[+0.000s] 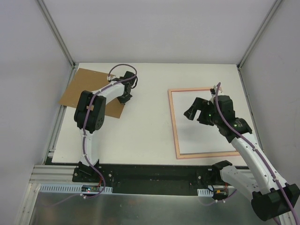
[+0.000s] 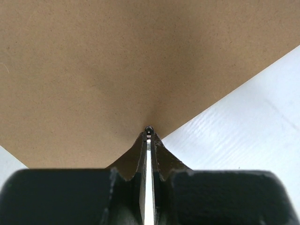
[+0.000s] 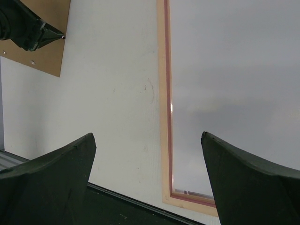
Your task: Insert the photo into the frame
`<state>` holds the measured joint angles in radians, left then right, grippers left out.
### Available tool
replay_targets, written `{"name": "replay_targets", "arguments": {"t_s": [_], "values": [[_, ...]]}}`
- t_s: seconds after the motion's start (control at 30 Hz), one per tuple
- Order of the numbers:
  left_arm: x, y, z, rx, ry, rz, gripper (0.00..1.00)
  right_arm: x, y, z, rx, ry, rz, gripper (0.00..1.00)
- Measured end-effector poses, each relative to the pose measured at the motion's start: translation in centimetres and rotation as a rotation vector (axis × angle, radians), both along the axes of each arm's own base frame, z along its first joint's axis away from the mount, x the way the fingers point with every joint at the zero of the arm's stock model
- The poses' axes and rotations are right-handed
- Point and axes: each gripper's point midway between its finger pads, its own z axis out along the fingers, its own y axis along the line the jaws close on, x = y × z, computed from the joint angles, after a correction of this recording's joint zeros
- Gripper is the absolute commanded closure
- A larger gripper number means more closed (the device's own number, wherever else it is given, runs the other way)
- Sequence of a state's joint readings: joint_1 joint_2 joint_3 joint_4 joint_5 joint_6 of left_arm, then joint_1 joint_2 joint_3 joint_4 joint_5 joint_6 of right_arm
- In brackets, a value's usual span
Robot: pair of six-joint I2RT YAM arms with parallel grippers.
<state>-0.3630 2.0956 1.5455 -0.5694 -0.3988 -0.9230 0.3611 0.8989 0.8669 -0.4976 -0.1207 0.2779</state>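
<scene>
Hovering over frame (image 1: 174,126) near its left rail, R gripper (image 1: 198,115) is held wide open, w/ nothing gripped. L gripper (image 1: 124,99) is seen shut well left of frame, tips at cardboard (image 1: 82,86) edge.

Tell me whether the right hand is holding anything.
No, the right hand hangs open and empty over the edge of the pink frame.

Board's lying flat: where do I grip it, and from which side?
Take the board by its left corner, coming in level from the left. That corner looks to overhang the table's left edge, so a finger could likely slip beneath; elsewhere it lies flat on the table, leaving no gap under its thin edge.
</scene>
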Motion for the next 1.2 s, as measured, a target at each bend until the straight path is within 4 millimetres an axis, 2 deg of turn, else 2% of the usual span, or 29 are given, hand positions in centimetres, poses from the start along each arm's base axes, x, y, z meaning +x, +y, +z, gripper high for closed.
{"name": "replay_targets", "arguments": {"t_s": [0.2, 0.43, 0.6, 0.83, 1.07, 1.2], "values": [[-2.5, -1.8, 0.0, -0.006, 0.006, -0.059, 1.0, -0.1, 0.3, -1.3, 0.008, 0.02, 0.0, 0.03], [-5.6, -4.3, 0.0, -0.047, 0.029, -0.135, 1.0, 0.4, 1.6, -3.4, 0.018, 0.072, 0.022, 0.03], [-7.5, -6.2, 0.1, -0.098, 0.057, -0.185, 1.0, 1.0, 2.7, -4.0, 0.027, 0.079, 0.036, 0.03], [-9.7, -8.0, 0.2, -0.153, 0.093, -0.238, 1.0, 2.9, 6.0, -6.0, 0.06, 0.101, 0.067, 0.04], [-11.4, -9.1, 0.3, -0.181, 0.118, -0.271, 1.0, 4.9, 9.7, -10.1, 0.106, 0.175, 0.079, 0.03], [-12.1, -9.4, 0.6, -0.197, 0.124, -0.28, 1.0, 6.1, 11.3, -11.5, 0.132, 0.199, 0.075, 0.03]]}}
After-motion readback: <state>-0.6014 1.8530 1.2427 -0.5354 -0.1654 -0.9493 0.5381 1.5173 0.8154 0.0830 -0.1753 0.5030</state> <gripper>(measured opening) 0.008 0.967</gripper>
